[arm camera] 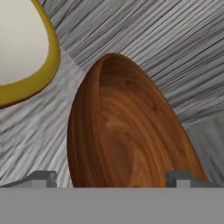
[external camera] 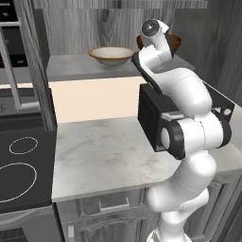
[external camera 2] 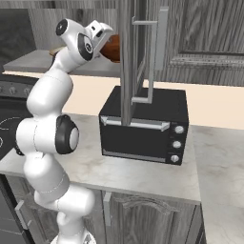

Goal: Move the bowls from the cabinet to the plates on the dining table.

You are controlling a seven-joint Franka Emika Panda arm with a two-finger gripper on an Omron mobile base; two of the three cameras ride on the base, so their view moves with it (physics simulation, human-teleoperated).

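Two bowls stand on the open grey wood-grain cabinet's shelf (external camera: 71, 68). The deep reddish-brown bowl (arm camera: 127, 131) looms close ahead of my gripper (arm camera: 111, 180), whose tips stand open, wide apart at either side of the bowl's near rim. The pale cream bowl (arm camera: 19, 41) sits beside it. From the base, the cream bowl (external camera: 111, 54) is at mid shelf and the brown bowl (external camera: 176, 43) is partly hidden behind my raised wrist. The gripper (external camera 2: 106, 38) reaches at the brown bowl (external camera 2: 112, 48). The plates and dining table are out of view.
A black toaster oven (external camera 2: 143, 124) stands on the marbled counter (external camera: 104, 156) right under the shelf. The open cabinet door (external camera 2: 126, 57) with its bar handle (external camera 2: 153, 62) hangs edge-on just right of the hand. A black stove (external camera: 19, 165) lies to the left.
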